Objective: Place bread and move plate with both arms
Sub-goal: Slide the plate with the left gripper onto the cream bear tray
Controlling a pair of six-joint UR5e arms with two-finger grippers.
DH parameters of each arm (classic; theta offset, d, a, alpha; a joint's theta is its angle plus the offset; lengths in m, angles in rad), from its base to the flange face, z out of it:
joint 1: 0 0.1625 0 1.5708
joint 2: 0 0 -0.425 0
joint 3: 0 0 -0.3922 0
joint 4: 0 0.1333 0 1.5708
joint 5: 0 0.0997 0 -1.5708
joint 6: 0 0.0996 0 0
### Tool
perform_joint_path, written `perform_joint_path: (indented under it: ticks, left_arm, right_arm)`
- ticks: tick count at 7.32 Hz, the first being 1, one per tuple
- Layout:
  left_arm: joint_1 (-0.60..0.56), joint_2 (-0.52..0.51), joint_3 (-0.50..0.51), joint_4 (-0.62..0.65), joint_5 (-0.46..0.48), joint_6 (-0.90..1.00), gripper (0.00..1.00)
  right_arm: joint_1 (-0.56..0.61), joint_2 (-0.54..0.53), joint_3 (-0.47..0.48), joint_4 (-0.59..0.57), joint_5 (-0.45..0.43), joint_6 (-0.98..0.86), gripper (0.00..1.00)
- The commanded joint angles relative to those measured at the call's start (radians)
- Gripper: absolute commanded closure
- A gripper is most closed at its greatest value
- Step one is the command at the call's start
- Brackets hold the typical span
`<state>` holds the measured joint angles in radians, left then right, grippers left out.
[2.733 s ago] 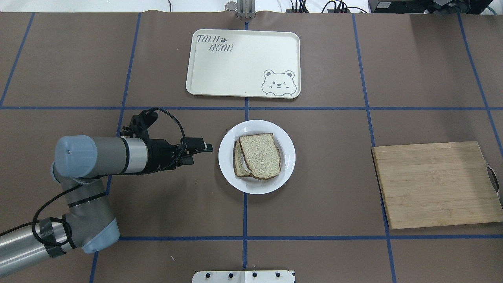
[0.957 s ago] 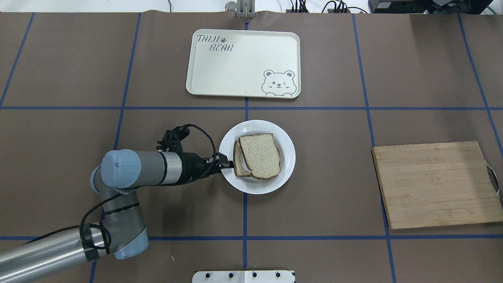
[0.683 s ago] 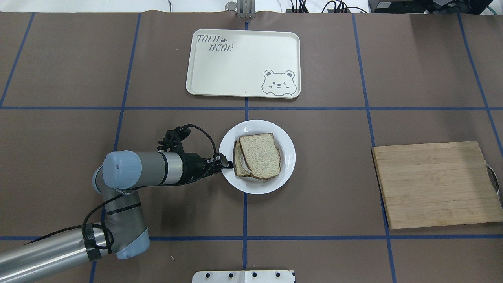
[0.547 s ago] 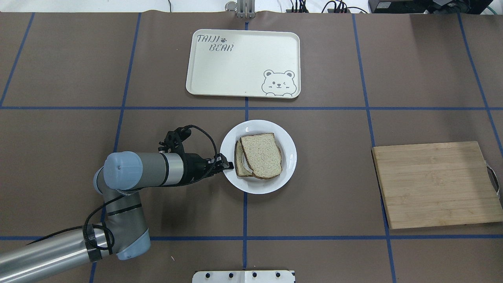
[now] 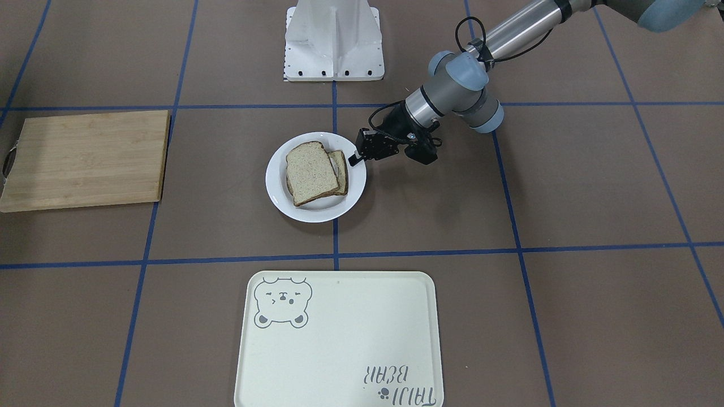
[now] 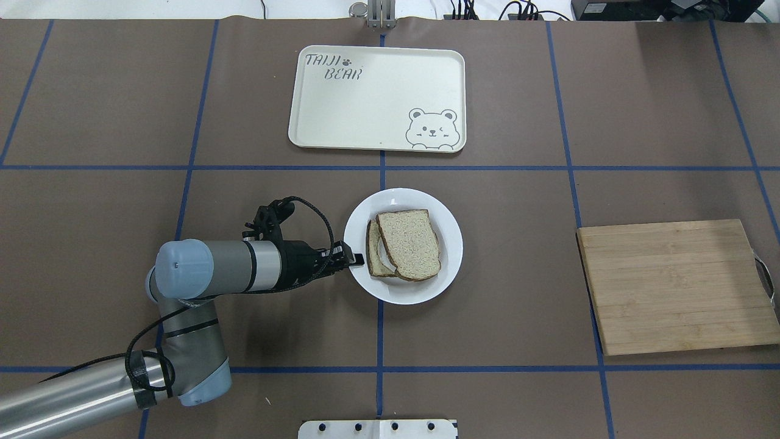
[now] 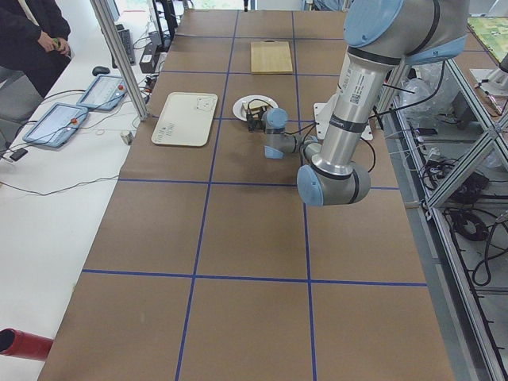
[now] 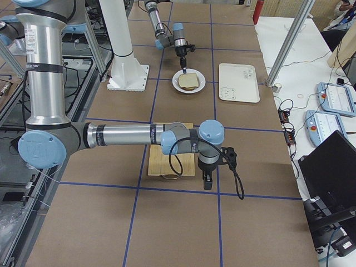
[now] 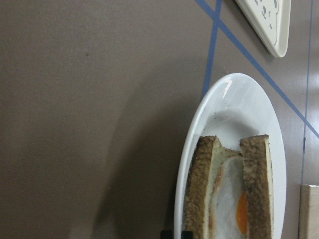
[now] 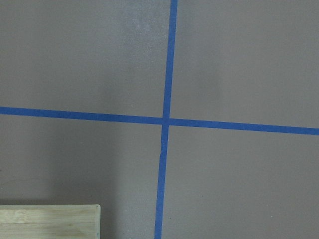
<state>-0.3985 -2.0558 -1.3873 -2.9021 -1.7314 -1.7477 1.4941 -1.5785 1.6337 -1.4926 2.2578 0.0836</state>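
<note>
The round white plate (image 6: 402, 291) sits at the table's middle, and it also shows in the front view (image 5: 317, 212). A plain bread slice (image 6: 408, 244) lies on top of a second slice (image 6: 372, 253) on the plate. The left wrist view shows fried egg (image 9: 240, 216) between the two slices. My left gripper (image 6: 358, 259) reaches in low from the left and is shut on the plate's left rim; it also shows in the front view (image 5: 355, 159). My right gripper (image 8: 207, 182) hangs beyond the cutting board's edge, and I cannot tell whether it is open or shut.
A cream tray with a bear drawing (image 6: 365, 103) lies beyond the plate. A wooden cutting board (image 6: 673, 286) lies at the right, with its corner in the right wrist view (image 10: 50, 221). Blue tape lines cross the brown table. The robot base plate (image 5: 334, 39) stands at the near edge.
My left arm swung in from the left and its gripper reached the plate's left rim. In the last half second the plate and both slices shifted slightly to the right.
</note>
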Motion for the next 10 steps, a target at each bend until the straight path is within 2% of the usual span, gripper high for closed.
perform_joint_path:
  ticks: [1, 3, 5, 7, 8, 9, 10]
  left_arm:
    - [0.0, 0.0, -0.007, -0.052, 0.0, -0.044, 1.0]
    - [-0.003, -0.004, -0.009, -0.081, 0.003, -0.073, 1.0]
    - [-0.023, -0.009, -0.012, -0.118, 0.082, -0.181, 1.0]
    - [-0.103, -0.009, -0.01, -0.103, 0.121, -0.266, 1.0]
    - [-0.15, -0.032, 0.004, -0.082, 0.125, -0.309, 1.0]
    - [-0.199, -0.096, 0.028, 0.034, 0.136, -0.37, 1.0]
    - [-0.222, -0.16, 0.074, 0.131, 0.198, -0.424, 1.0]
  right_arm:
    - [0.0, 0.002, 0.0, 0.0, 0.0, 0.001, 0.0]
    - [0.0, 0.0, 0.0, 0.0, -0.001, 0.002, 0.0]
    - [0.0, 0.0, 0.0, 0.002, -0.003, 0.005, 0.0]
    - [0.0, 0.0, -0.002, 0.002, -0.003, 0.005, 0.0]
    - [0.0, 0.0, -0.002, 0.002, -0.003, 0.005, 0.0]
    - [-0.002, 0.002, -0.002, 0.002, -0.003, 0.007, 0.0]
    - [-0.002, 0.003, -0.003, 0.0, -0.003, 0.008, 0.0]
